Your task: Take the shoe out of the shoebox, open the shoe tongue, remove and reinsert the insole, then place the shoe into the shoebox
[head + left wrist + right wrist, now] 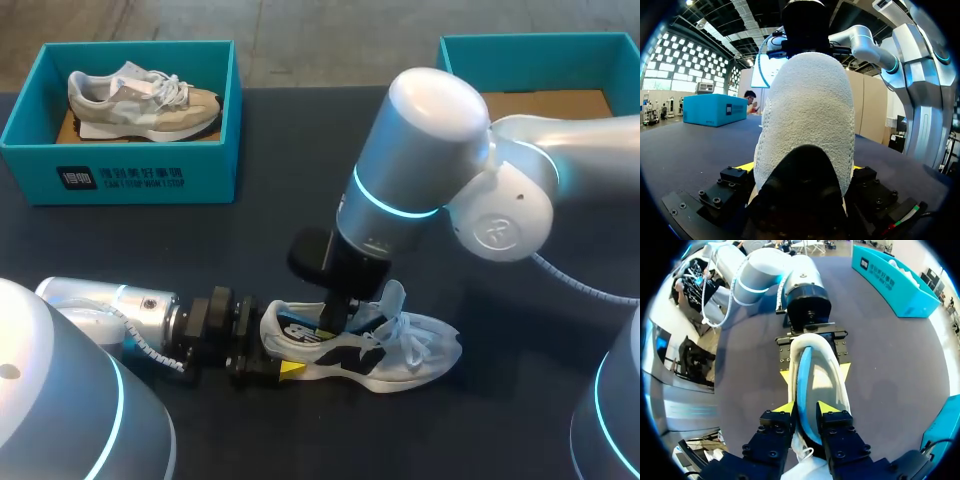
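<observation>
The shoe [415, 352] lies on the counter [150, 240] in front of the robot, with its long axis running left to right, heel toward my left arm, toe pointing right. The left pincer [815, 373] clamps the heel, and the right pincer [806, 407], from above, pinches the blue-lined side wall.

The shoe [370, 345] at the near middle is white with black side panels and a light-blue strip inside; its heel is a pebbled white knit. The left gripper [285, 368] is black with yellow tips. The left arm [100, 305] and right arm [420, 150] are silver with glowing cyan rings. The far-left shoebox [120, 175] is teal with black print and holds a beige-and-cream sneaker [140, 100]. The far-right box [540, 50] is teal, brown inside. The table [250, 230] is near-black.
</observation>
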